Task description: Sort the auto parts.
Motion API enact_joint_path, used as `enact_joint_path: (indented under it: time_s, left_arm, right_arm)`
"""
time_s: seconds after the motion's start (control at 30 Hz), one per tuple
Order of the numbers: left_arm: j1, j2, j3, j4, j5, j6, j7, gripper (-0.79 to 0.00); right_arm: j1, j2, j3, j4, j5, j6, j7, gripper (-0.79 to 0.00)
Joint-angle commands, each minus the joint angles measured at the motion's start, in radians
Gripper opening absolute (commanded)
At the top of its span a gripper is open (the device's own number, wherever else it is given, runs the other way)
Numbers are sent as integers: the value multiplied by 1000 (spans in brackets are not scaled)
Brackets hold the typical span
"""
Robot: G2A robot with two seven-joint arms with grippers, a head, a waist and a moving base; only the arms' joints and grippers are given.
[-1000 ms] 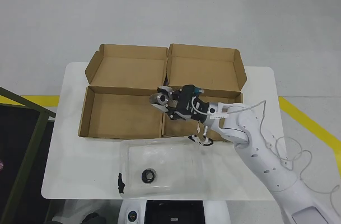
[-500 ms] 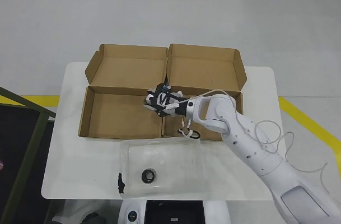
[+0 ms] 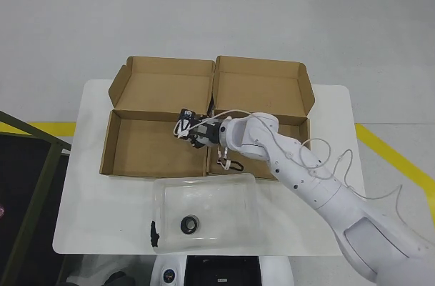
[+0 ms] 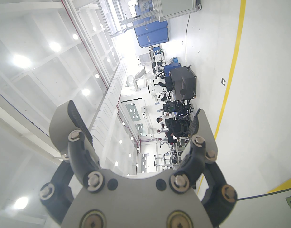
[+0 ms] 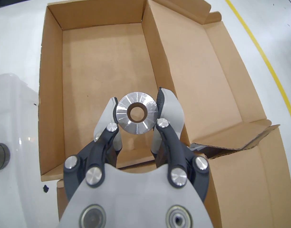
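My right gripper [image 5: 136,110] is shut on a shiny metal ring [image 5: 137,116] with a round hole in its middle. It hangs over the left cardboard box [image 5: 93,72], close to the wall shared with the right box. From above, the same gripper [image 3: 185,129] is over the left box [image 3: 142,150] near its right end. A dark ring-shaped part [image 3: 190,225] lies in the clear plastic bin [image 3: 203,187] at the table's front. My left gripper [image 4: 135,119] is open with nothing between its fingers, pointed out at the hall.
Two open cardboard boxes stand side by side at the back of the white table [image 3: 88,200], lids folded away; the right box [image 3: 274,93] is partly under my arm. A small black piece [image 3: 153,234] sits at the bin's left corner.
My right gripper has carried the metal ring leftward, from above the wall between the two boxes to over the left box.
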Motion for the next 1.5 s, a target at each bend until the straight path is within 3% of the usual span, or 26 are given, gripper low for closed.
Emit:
enact_joint_path:
  time_s: [0.0,0.43,0.6,1.17,1.23,1.47]
  left_arm:
    - [0,0,0,0,0,0,0,0]
    - [0,0,0,0,0,0,0,0]
    - [0,0,0,0,0,0,0,0]
    - [0,0,0,0,0,0,0,0]
    - [0,0,0,0,0,0,0,0]
    - [0,0,0,0,0,0,0,0]
  right_arm:
    - [15,-14,-17,26,0,2,8,-785]
    - [66,-85,-79,170,-52,50,43,-785]
    - [70,-100,-80,202,-58,48,42,-668]
    - [70,-135,-77,241,-108,20,74,-493]
    - [71,-137,-77,243,-119,16,81,-440]
    - [59,-134,-40,184,-120,-4,52,-419]
